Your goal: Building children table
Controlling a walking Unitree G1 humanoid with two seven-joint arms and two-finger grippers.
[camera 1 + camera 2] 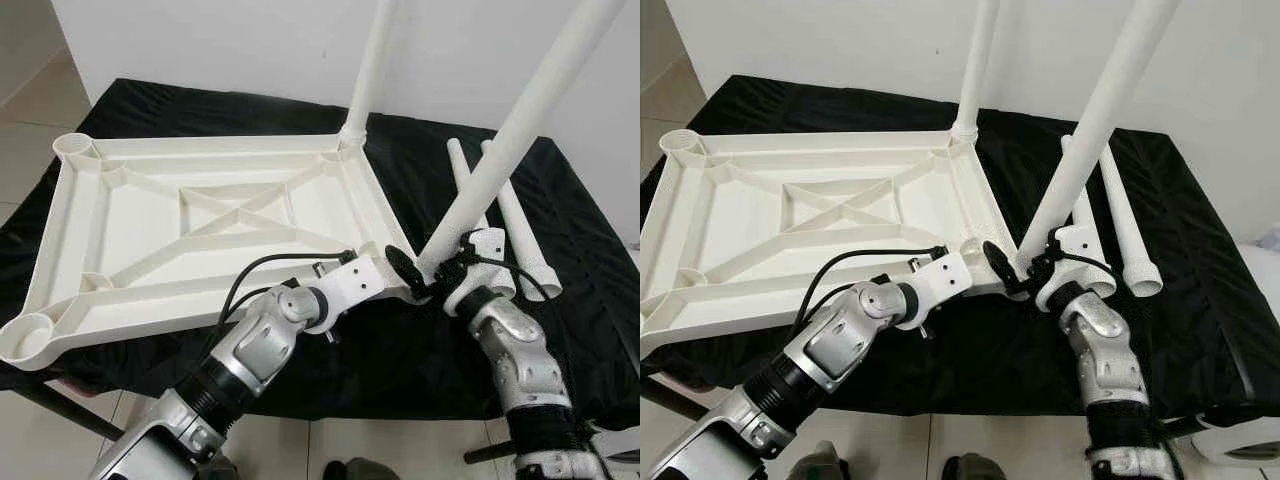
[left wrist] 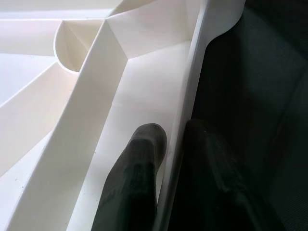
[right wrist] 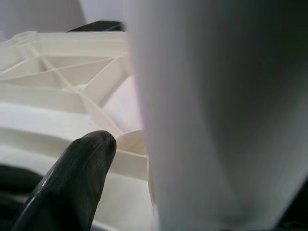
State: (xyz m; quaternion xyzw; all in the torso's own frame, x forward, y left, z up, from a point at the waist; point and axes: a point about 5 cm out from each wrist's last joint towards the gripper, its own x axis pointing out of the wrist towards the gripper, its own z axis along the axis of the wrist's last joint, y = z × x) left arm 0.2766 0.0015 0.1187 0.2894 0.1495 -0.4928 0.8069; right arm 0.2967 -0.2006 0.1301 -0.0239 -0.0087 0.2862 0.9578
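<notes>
A white plastic table top (image 1: 130,215) lies upside down on a black cloth. One white leg (image 1: 370,70) stands upright in its far right corner socket. A second white leg (image 1: 520,120) leans up to the right, its foot at the near right corner. My right gripper (image 1: 440,275) is open at this leg's lower end; one black finger (image 3: 72,178) shows beside the leg (image 3: 216,120). My left gripper (image 1: 352,303) is shut on the table top's near rim close to that corner, one finger (image 2: 139,178) inside the rim and one outside.
Two loose white legs (image 1: 520,230) lie side by side on the black cloth (image 1: 580,240) at the right. Open round sockets sit at the near left (image 1: 28,335) and far left (image 1: 75,147) corners. A white wall rises behind; tiled floor lies below the front edge.
</notes>
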